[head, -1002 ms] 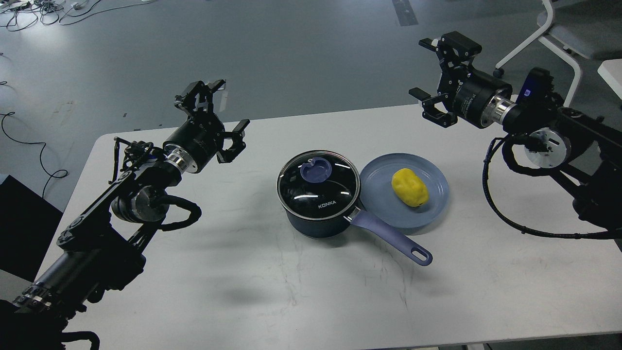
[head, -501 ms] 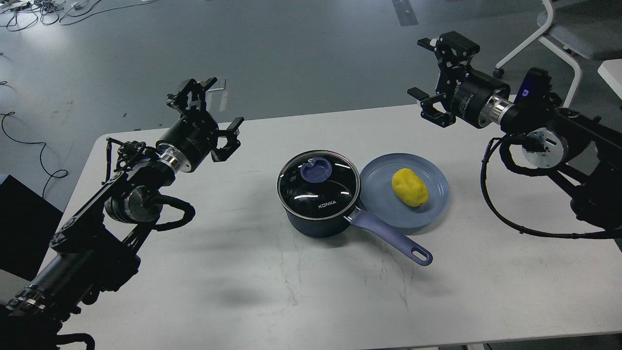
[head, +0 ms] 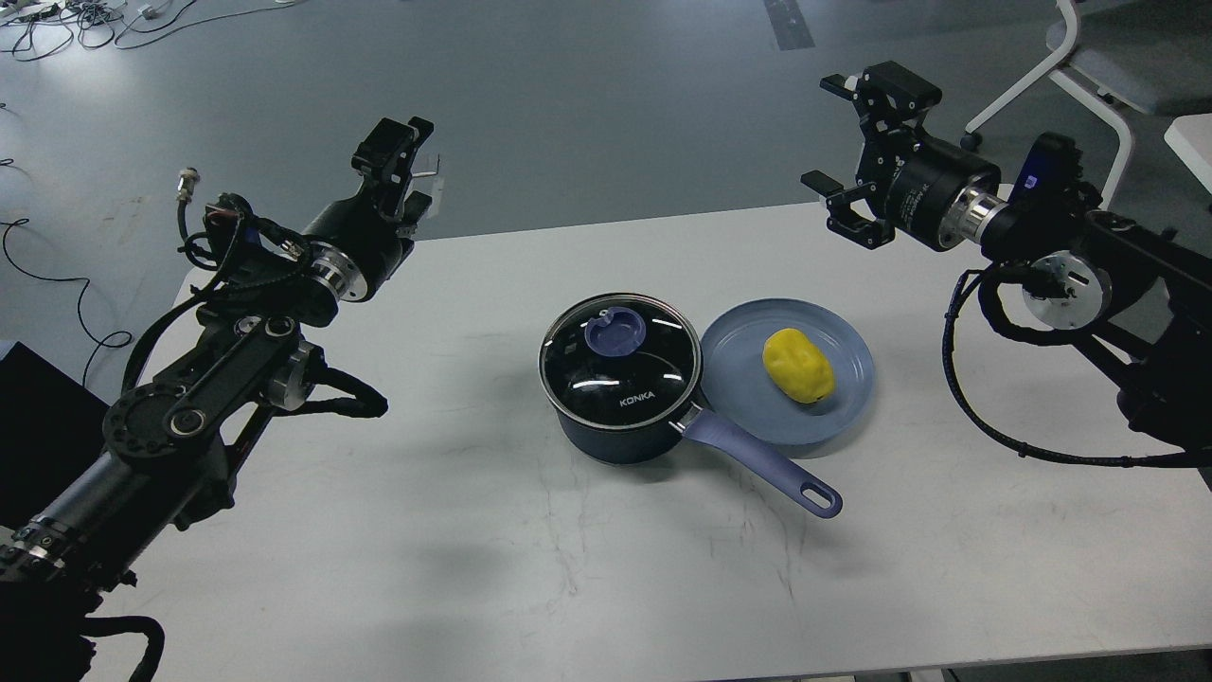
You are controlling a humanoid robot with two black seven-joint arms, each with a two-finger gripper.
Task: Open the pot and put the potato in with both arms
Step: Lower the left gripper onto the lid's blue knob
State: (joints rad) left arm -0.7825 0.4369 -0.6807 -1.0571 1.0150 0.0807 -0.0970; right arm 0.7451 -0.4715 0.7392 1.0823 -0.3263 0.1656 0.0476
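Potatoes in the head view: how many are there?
1. The yellow potato lies on the blue plate, right of the lidded pot. Whether another is inside the pot cannot be told.

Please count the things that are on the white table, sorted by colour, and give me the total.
Dark blue: 1, the pot with its glass lid.
Light blue: 1, the plate.
Yellow: 1, the potato lying on the plate.
Total: 3
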